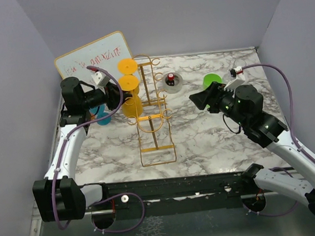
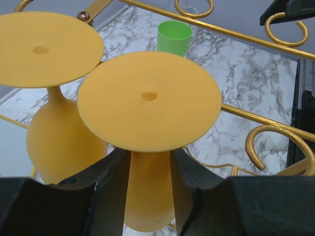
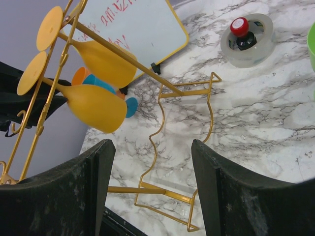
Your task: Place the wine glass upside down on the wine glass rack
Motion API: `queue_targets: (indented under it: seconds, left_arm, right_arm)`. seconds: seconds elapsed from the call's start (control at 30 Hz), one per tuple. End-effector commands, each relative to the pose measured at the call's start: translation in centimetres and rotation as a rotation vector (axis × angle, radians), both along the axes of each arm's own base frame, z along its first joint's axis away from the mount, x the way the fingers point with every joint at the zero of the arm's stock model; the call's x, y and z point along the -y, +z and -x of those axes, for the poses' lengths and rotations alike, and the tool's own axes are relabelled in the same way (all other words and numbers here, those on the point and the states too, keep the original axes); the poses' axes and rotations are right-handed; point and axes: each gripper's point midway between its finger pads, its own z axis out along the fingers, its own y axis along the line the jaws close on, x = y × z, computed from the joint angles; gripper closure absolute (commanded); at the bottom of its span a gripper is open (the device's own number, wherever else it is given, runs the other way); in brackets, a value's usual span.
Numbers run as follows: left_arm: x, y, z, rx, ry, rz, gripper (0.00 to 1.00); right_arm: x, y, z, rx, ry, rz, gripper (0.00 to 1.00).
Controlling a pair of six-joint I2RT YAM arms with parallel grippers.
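The left end effector (image 2: 150,183) opens around the stem of the inverted wine glass (image 2: 147,98) at the rack (image 1: 150,118) — the right end effector (image 3: 153,189) gapes empty.

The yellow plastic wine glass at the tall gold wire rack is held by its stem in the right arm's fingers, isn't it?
Not quite: it is the left arm's fingers that are opening around the stem of the yellow plastic wine glass at the tall gold wire rack. The left wrist view shows them parted around the stem; the right arm's fingers are open and empty.
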Motion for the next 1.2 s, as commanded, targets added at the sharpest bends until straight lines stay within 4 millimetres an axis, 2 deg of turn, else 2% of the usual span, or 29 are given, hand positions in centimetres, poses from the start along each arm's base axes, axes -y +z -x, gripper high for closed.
queue_targets:
  seconds: [0.0, 0.2, 0.33, 0.5, 0.7, 0.8, 0.9, 0.97, 1.03, 1.17]
  left_arm:
    - [-0.3, 1.0, 0.7, 0.047, 0.027, -0.031, 0.57]
    - [-1.9, 1.3, 0.3, 0.061, 0.175, -0.076, 0.36]
    - [-2.8, 1.9, 0.6, 0.045, 0.256, -0.074, 0.28]
    - [-5.3, 1.8, 1.3, -0.017, 0.466, -0.069, 0.15]
    - [-7.6, 4.2, 2.6, -0.047, 0.632, -0.048, 0.14]
    - [-10.1, 4.3, 3.1, -0.173, 0.823, -0.020, 0.14]
    - [-12.8, 3.6, 4.3, -0.289, 1.007, -0.020, 0.05]
    - [-13.1, 3.8, 5.3, -0.311, 1.028, -0.009, 0.01]
    - [-12.9, 4.9, 6.2, -0.292, 1.025, 0.025, 0.01]
    - [-14.1, 8.7, 7.3, -0.214, 1.093, 0.113, 0.01]
  right_arm:
    - [0.3, 0.3, 0.2, 0.010, -0.001, 0.001, 0.31]
    - [0.2, 0.3, 0.3, 0.010, 0.003, 0.001, 0.30]
    - [-0.2, 0.0, 0.0, -0.004, 0.020, 0.021, 0.30]
    - [-0.4, 0.1, -0.3, -0.005, 0.032, 0.065, 0.28]
    - [-0.6, 0.1, -0.7, 0.018, 0.034, 0.062, 0.27]
    - [-0.6, -0.6, -0.9, 0.006, 0.025, 0.072, 0.27]
    - [0.5, -1.4, -1.8, 0.005, -0.040, 0.130, 0.27]
    - [1.8, -2.1, -2.8, -0.007, -0.112, 0.199, 0.27]
    - [3.0, -2.9, -3.9, -0.027, -0.186, 0.279, 0.27]
    - [4.7, -4.3, -5.8, -0.065, -0.303, 0.403, 0.27]
